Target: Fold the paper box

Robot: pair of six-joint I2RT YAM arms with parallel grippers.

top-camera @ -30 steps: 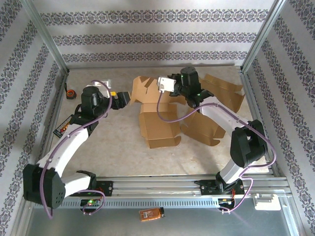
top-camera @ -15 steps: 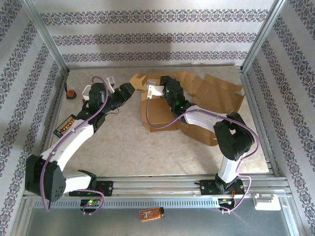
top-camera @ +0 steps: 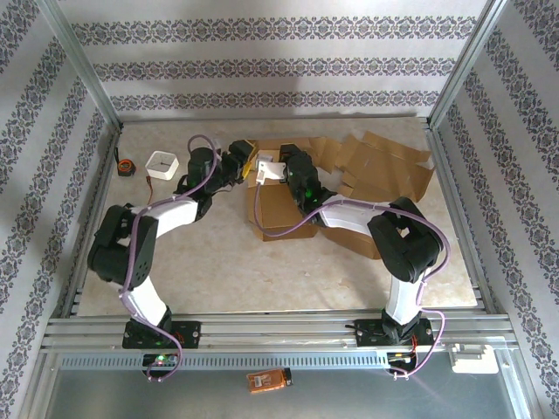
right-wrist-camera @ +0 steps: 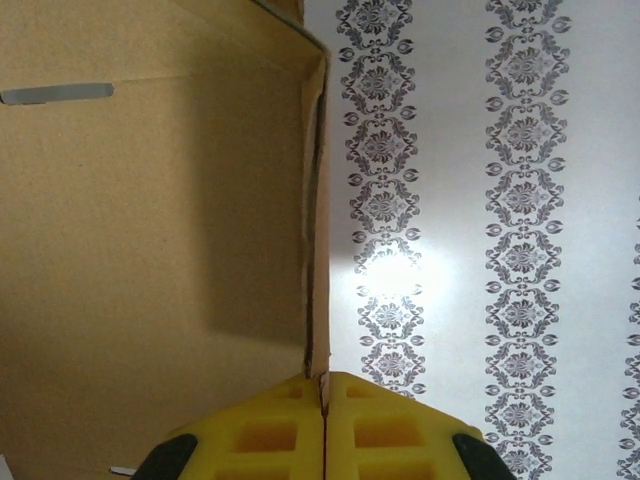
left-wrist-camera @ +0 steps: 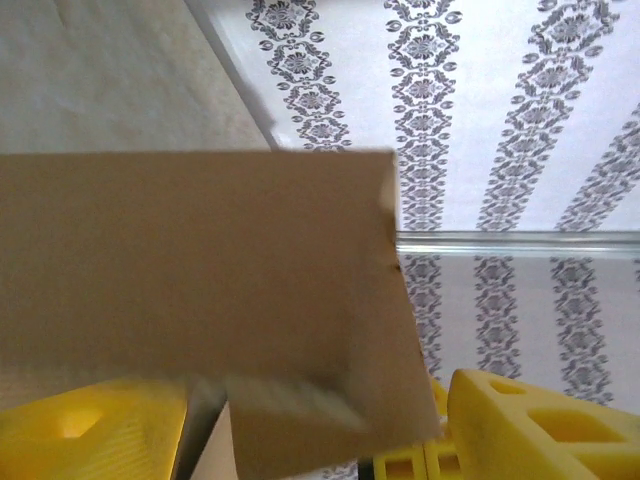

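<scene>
top external view. the paper box (top-camera: 281, 209), brown cardboard and partly erected, sits on the table (top-camera: 227, 262) towards the back centre, with flaps raised along its far edge. both arms reach over that far edge from opposite sides. the left gripper (top-camera: 244, 155) meets the box at its far-left flap. the right gripper (top-camera: 262, 170), beneath its white camera mount (top-camera: 271, 166), lies just beside it at the same edge. further cardboard (top-camera: 389, 161), flat and creased, lies to the right of the box and touches it; whether the two are joined cannot be told. a white square object (top-camera: 162, 164) and a tape measure (top-camera: 127, 166) rest near the table's back-left corner, well apart from the box. an orange object (top-camera: 268, 380) lies outside the frame rails at the near edge.

left wrist view. a cardboard flap (left-wrist-camera: 200, 280) of the box crosses the frame between the two yellow fingers (left-wrist-camera: 530, 430). the jaws stand wide apart. the flap's lower corner stops short of the finger at the frame's right, so the flap sits between the jaws unclamped. the patterned wall (left-wrist-camera: 520, 120) fills the background.

right wrist view. the fingers here (right-wrist-camera: 260, 435) are pressed together. the thin edge of a box wall (right-wrist-camera: 150, 250) runs down into the seam between them, so this gripper is closed and pinches the cardboard.
</scene>
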